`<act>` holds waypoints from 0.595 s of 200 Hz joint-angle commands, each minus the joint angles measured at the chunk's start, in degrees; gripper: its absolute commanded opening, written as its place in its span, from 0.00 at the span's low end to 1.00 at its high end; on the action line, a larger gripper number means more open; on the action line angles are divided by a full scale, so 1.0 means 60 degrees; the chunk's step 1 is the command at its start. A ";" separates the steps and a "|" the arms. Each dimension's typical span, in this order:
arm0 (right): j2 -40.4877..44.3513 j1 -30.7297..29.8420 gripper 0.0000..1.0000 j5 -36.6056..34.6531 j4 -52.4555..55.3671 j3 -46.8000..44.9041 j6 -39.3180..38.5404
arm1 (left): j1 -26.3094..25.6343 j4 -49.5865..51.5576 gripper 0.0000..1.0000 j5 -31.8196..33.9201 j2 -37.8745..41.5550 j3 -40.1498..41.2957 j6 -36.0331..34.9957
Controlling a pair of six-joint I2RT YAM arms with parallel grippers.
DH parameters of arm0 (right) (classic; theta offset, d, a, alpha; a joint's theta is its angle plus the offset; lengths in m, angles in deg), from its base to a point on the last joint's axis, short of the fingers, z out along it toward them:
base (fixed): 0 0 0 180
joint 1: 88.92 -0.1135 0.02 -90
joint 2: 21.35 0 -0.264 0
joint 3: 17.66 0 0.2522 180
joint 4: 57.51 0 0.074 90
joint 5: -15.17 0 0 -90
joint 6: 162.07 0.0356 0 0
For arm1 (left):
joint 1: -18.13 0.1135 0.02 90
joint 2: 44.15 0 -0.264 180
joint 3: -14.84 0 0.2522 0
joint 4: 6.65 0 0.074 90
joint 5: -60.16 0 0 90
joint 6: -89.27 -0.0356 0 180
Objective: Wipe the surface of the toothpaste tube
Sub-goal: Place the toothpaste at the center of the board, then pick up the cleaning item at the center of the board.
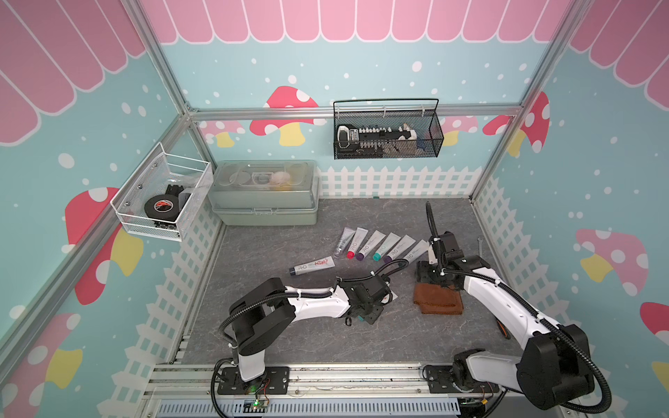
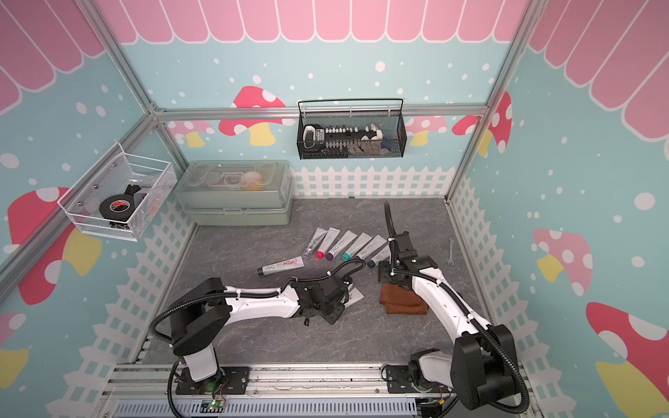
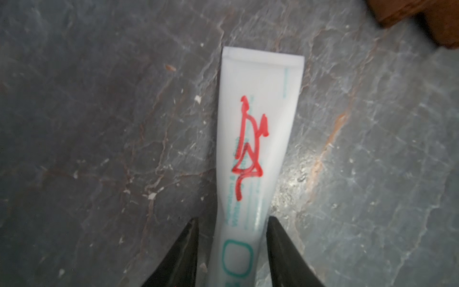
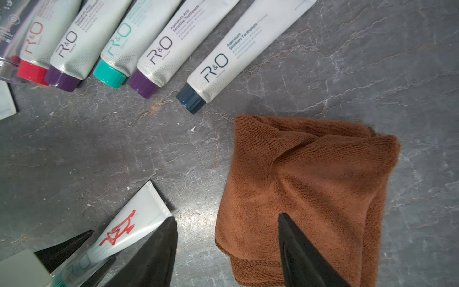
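Left tool (image 3: 233, 218) is straddling the red-scribbled toothpaste tube (image 3: 258, 111) lying on the bench (image 3: 99, 124), jaws parted clear of it; right tool (image 4: 227, 216) is hovering, spread, over the brown cloth (image 4: 310, 174). Wiping seems not yet begun; next calls for clenching the cloth.

I read R&O, Ageratum Smokers Toothpaste on dark-capped tube (image 4: 238, 49) ahead of right claw (image 4: 227, 217), Ageratum Anti Sensitive Toothpaste on purple-capped tube (image 4: 173, 42) beside it

The white toothpaste tube (image 3: 258, 82) bears a red scribble and teal lettering, the cloth (image 4: 310, 174) is rust brown, the tabletop (image 3: 99, 99) is grey with pale and orange marbled veins, and the other tubes (image 4: 188, 37) are white with red, purple, teal and dark blue caps (image 4: 110, 75).
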 commanded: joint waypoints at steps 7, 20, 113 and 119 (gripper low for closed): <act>-0.0489 -0.0049 0.62 -0.0207 -0.0227 -0.0206 0.0146 | -0.0021 -0.0890 0.53 0.0309 0.0779 0.0826 0.0525; -0.0749 -0.0048 0.61 -0.0195 -0.0350 -0.0184 0.0182 | -0.0097 -0.1276 0.54 0.0346 0.1095 0.1334 0.0643; -0.2569 -0.0048 0.59 -0.0640 -0.0612 0.0545 0.0195 | -0.0355 -0.3277 0.48 0.0226 0.1854 0.3346 0.1041; -0.2724 -0.0048 0.58 -0.0678 -0.0630 0.0633 0.0184 | -0.0356 -0.3344 0.45 0.0205 0.1851 0.3389 0.1059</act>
